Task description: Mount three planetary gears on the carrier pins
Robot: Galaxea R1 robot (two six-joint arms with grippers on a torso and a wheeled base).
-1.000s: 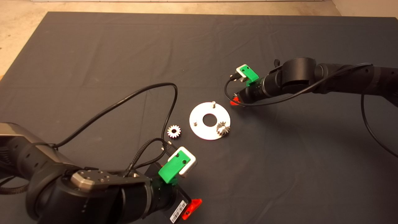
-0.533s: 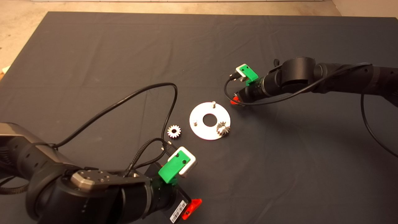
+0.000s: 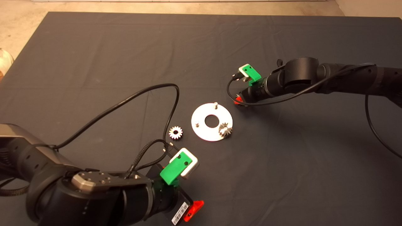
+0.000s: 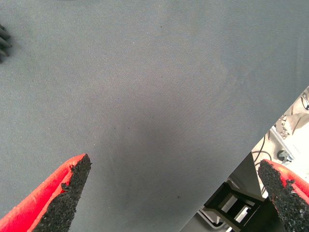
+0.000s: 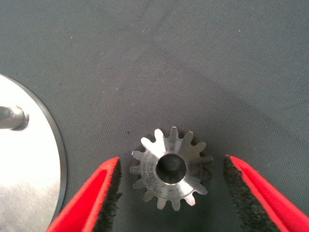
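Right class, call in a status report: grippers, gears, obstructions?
Right gripper open, straddling a loose gear beside the carrier disc. Left gripper open, idle. One gear pinned, two loose on mat. Nothing blocking.

Even, soft light; faint shadows; disc [image 3: 204,127] glares

The only printed mark is a small white barcode sticker [image 3: 180,213] on the black body of the left arm's green gripper with two red fingers [image 3: 193,210], at the lower edge of the head view. Its bars show, but no digits or letters can be made out. Nothing else bears readable text.
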